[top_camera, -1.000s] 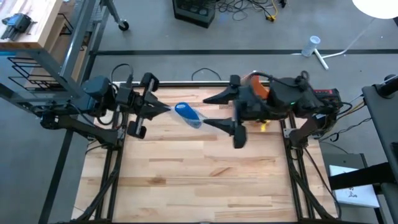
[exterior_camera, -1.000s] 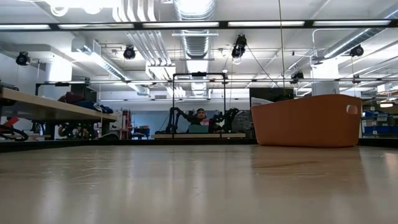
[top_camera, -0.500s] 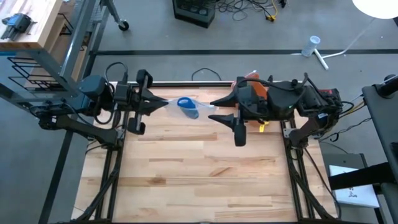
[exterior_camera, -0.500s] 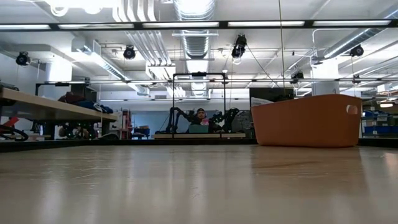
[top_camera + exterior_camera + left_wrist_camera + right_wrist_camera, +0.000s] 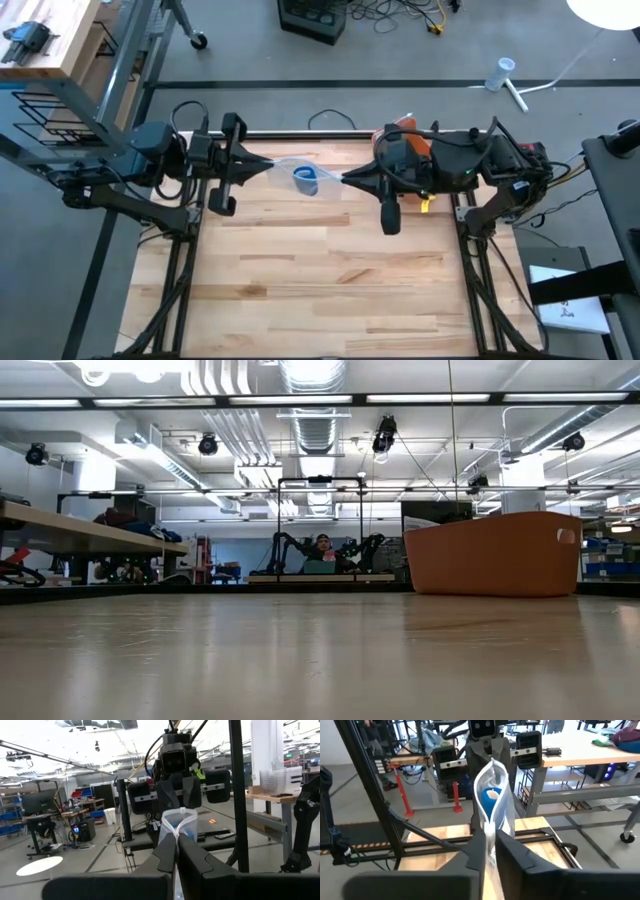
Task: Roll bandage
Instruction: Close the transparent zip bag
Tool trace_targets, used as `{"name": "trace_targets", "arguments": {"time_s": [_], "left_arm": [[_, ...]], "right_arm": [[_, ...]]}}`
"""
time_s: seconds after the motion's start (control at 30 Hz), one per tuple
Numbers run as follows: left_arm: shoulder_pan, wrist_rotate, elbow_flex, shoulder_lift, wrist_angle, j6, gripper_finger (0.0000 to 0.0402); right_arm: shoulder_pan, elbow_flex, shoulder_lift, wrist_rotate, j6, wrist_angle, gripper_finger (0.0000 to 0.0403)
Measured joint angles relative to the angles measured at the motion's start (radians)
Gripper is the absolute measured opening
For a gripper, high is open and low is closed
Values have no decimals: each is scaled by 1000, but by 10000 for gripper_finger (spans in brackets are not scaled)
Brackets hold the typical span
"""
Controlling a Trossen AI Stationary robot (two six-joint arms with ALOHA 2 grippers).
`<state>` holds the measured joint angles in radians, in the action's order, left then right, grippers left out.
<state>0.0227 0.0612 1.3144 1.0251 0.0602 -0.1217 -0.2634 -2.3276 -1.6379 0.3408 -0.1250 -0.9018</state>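
Bandage roll (image 5: 305, 179), blue, sits inside a clear plastic bag (image 5: 300, 170) suspended above the tabletop (image 5: 320, 280) near its far edge. Left gripper (image 5: 268, 166) has its jaws closed on the bag's left edge. Right gripper (image 5: 349, 179) has its jaws clamped on the opposite edge; an orange bin (image 5: 495, 553) stands at right.

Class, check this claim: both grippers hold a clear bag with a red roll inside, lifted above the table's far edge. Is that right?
Not quite: the roll is blue, not red, as the high view shows. The left gripper and right gripper do pinch the clear bag between them, above the table.
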Motion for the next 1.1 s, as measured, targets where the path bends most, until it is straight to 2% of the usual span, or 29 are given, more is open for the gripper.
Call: {"name": "trace_targets", "arguments": {"time_s": [0.13, 0.47, 0.9, 1.1], "left_arm": [[0, 0, 0, 1, 1, 5, 0], [0, 1, 0, 8, 1, 34, 0], [0, 0, 0, 7, -14, 34, 0], [0, 1, 0, 9, -14, 46, 0]], "right_arm": [[0, 0, 0, 0, 11, -25, 4], [2, -1, 0, 1, 21, -28, 1], [2, 6, 1, 1, 9, -73, 42], [2, 6, 1, 24, 18, -50, 37]]}}
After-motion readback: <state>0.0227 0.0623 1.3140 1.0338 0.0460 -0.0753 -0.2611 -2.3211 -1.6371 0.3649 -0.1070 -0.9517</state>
